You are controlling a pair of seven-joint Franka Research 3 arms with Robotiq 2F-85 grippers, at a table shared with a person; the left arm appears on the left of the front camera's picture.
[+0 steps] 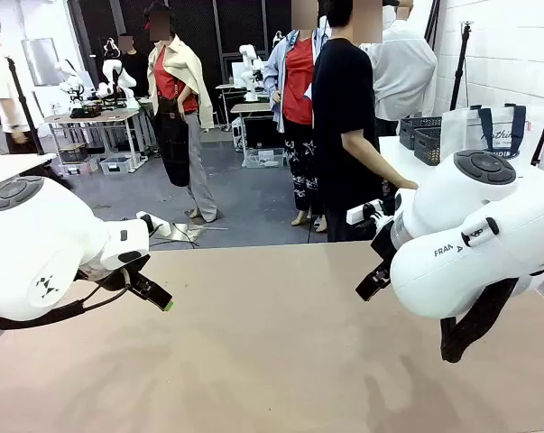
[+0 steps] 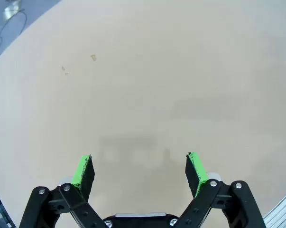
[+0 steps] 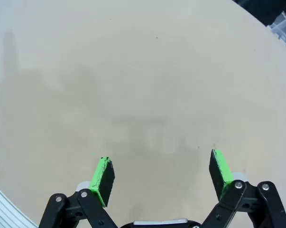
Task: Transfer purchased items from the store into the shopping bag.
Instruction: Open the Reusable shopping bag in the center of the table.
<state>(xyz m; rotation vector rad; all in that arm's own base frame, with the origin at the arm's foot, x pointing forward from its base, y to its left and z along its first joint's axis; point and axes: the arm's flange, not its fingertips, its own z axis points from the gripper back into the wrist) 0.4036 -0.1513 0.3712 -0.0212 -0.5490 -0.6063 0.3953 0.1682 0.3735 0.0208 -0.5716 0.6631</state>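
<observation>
**A:** Pincers first: how do they stand?

**B:** Left pincer [image 2: 139, 159] has its fingers spread apart and holds nothing, poised above the beige table [image 1: 272, 361]. Right pincer [image 3: 162, 164] is the same, wide and empty.

**A:** The arms?

**B:** Each comes in from its own side, with its pincer slanting inward and down.

**A:** The shopping bag?

**B:** Shopping bag [image 1: 484, 131] stands far off to the right, just beside a dark lattice basket [image 1: 427, 144].

**A:** Writing?

**B:** "FRA" on the right arm [image 1: 488, 234]. The bag's script is only partly readable.

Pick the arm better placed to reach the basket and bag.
Right, probably. The basket and shopping bag sit at far right, beyond the right gripper; the left gripper hovers over the table's left side. Both open, empty.
</observation>
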